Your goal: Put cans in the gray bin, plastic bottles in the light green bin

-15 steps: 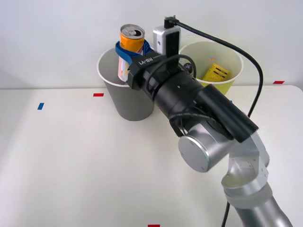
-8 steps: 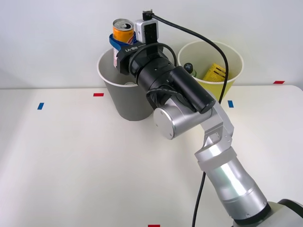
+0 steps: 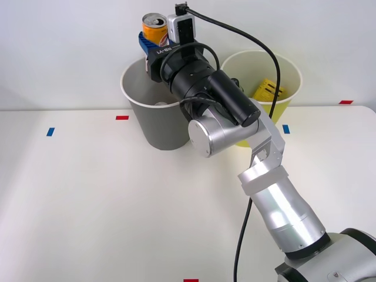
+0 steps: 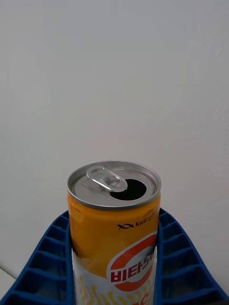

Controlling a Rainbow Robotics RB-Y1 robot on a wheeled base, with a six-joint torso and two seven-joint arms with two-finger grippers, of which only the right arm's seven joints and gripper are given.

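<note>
Front view: I am holding the orange can [image 3: 155, 30] upright in the right hand [image 3: 154, 42], its blue fingers [image 4: 45, 257] clamping both sides, above the gray bin's [image 3: 157, 126] open mouth, so releasing should drop it inside.

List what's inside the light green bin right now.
Inside the light green bin: a yellow ribbed item and a dark cap beside the arm. The arm covers the bin's left part and floor.
</note>
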